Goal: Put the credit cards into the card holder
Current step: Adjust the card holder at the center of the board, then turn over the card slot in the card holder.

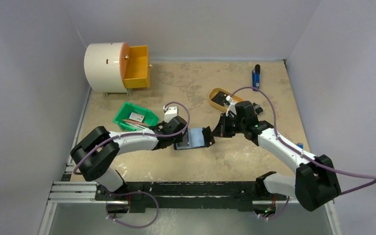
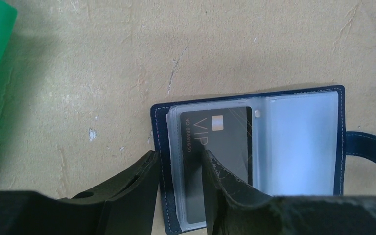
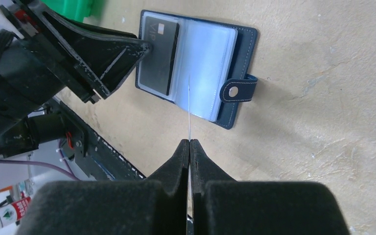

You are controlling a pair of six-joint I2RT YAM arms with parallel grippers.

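**Squarely between the grippers: one holder, two cards**

One navy card holder [image 2: 298, 147] lies spread flat on the surface [image 1: 196, 88], near the middle and between the two arms. Its single snap tab [image 3: 239, 90] sticks out on the side toward the right arm. One black card [image 2: 220, 147] marked VIP sits in a clear sleeve on its left half. The sleeves on the right half look blank.

The left gripper [image 2: 179, 155] has its fingers parted and holds nothing. Its tips straddle the holder's left edge, one tip on the black card and the other just off the cover. The right gripper [image 3: 190, 144] is clamped on a second card [image 3: 189, 112], which is seen edge-on as a thin pale line over the right sleeves, so its face cannot be read.

Farther out are one green bin [image 1: 136, 117] with contents too small to name and one yellow oval tray [image 1: 220, 98] partly hidden by the right arm. At the back are one blue pen-like thing [image 1: 256, 77] and one white drum [image 1: 107, 67] with an orange drawer pulled out.
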